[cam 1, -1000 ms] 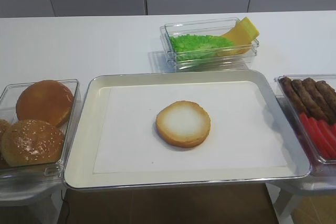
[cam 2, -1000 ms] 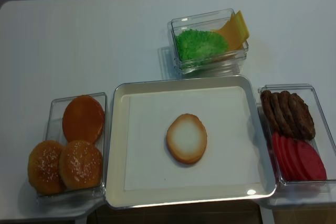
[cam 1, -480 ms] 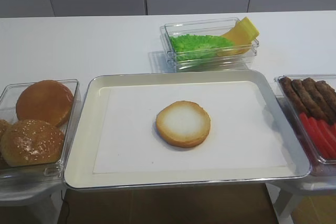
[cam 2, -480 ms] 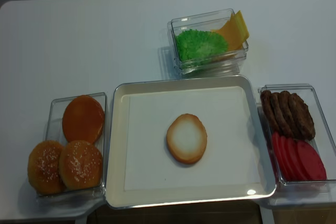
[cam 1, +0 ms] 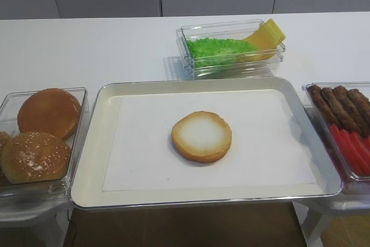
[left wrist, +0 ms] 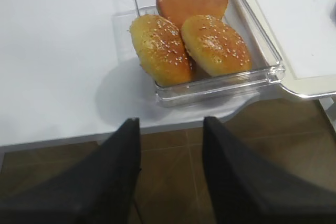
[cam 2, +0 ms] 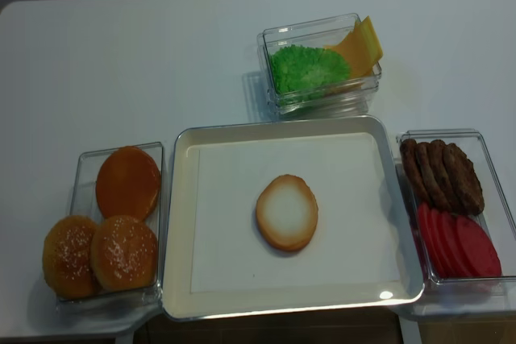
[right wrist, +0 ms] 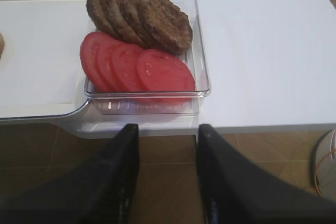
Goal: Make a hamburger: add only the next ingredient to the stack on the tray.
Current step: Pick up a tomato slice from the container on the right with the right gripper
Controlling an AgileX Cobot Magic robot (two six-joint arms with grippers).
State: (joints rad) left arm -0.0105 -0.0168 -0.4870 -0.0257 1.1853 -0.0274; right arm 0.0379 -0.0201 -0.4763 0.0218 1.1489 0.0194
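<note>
Red, flat tomato slice overlaps its neighbours – right gripper parted, empty – left gripper likewise

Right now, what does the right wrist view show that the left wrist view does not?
Only the right wrist view shows the tomato slices, the brown patties in their clear container, and the open right end effector. Only the left wrist view shows the buns and the open left end effector. Both share a corner of the tray, white tabletop and brown floor.
</note>
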